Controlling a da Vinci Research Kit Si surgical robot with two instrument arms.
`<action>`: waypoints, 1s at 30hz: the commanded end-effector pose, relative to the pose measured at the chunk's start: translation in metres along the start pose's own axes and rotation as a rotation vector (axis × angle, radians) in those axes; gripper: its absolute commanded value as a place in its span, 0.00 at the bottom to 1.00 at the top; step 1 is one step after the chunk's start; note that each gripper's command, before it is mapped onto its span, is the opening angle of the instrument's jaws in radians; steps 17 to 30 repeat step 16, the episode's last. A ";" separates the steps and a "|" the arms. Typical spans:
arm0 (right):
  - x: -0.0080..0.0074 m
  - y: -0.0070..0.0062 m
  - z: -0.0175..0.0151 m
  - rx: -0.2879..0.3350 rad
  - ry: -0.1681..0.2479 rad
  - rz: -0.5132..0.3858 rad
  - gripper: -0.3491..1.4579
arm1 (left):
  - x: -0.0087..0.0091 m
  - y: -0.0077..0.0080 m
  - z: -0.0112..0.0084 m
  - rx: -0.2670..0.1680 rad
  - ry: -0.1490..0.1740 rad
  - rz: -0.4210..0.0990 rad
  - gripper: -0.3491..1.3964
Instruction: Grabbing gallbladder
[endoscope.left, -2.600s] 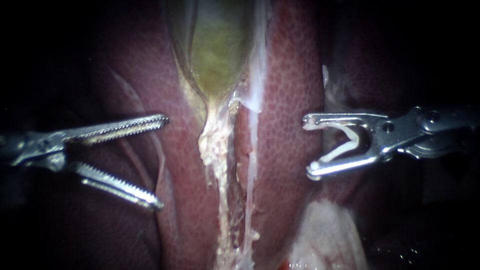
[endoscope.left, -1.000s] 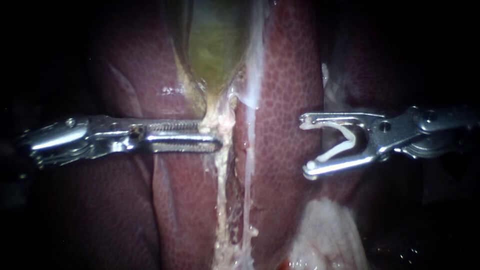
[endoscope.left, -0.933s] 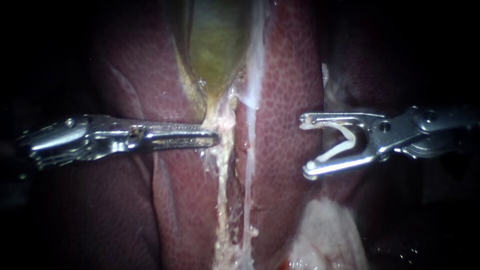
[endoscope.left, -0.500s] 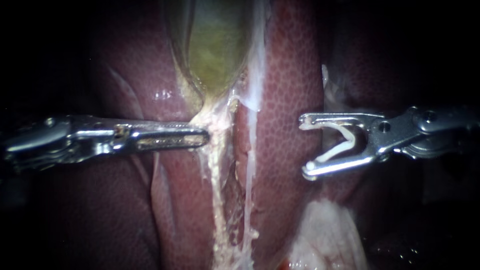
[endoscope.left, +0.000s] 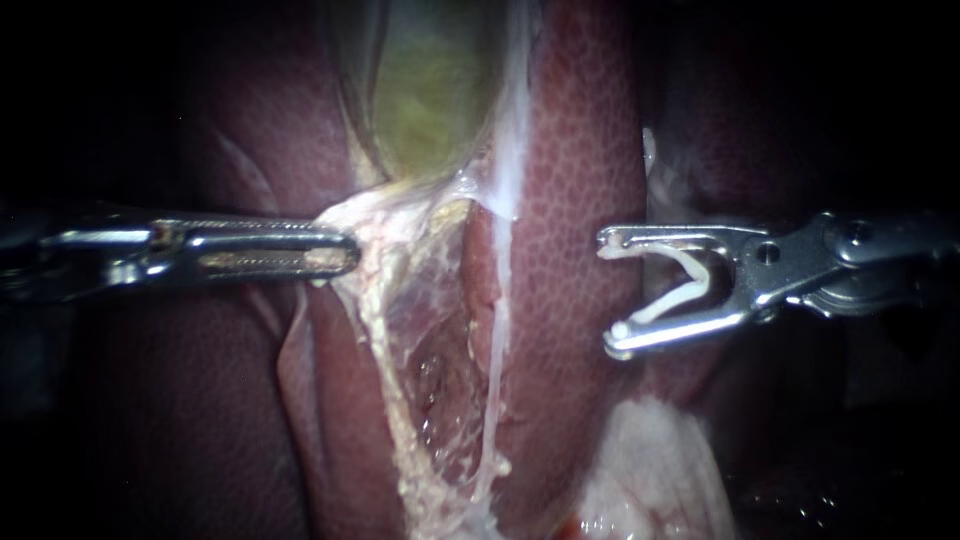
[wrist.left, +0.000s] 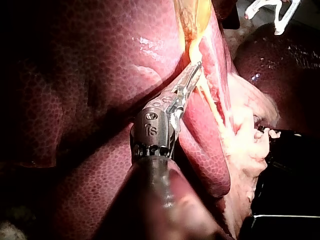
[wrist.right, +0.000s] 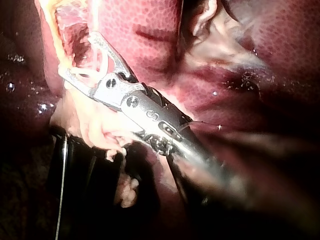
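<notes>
Grab made: gallbladder (endoscope.left: 430, 90), lying up between the liver (endoscope.left: 580, 200) lobes, is clamped at its neck by left instrument (endoscope.left: 345, 250) jaws. Right instrument (endoscope.left: 610, 292) jaws are spread wide, carrying a white clip (endoscope.left: 703, 278). Next, steady traction is likely needed.

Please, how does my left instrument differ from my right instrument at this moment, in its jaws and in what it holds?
The left instrument has jaws nearly together, shut on the pale lower end of the gallbladder; the right instrument has jaws wide apart, holding an open white clip. The left instrument draws tissue taut sideways; the right instrument lies over the liver, pulling nothing. Both lie about level, tips toward the middle.
</notes>
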 end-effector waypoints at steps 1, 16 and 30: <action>0.0000 0.0000 0.0000 0.000 0.000 0.000 0.52 | 0.0000 -0.0002 0.0000 -0.003 -0.001 0.001 0.00; 0.0000 0.0000 0.0000 0.000 0.000 0.000 0.52 | 0.0004 -0.0001 0.0001 -0.012 -0.006 0.000 0.00; 0.0000 0.0000 0.0000 0.000 0.000 0.000 0.52 | 0.0004 -0.0001 0.0001 -0.012 -0.006 0.000 0.00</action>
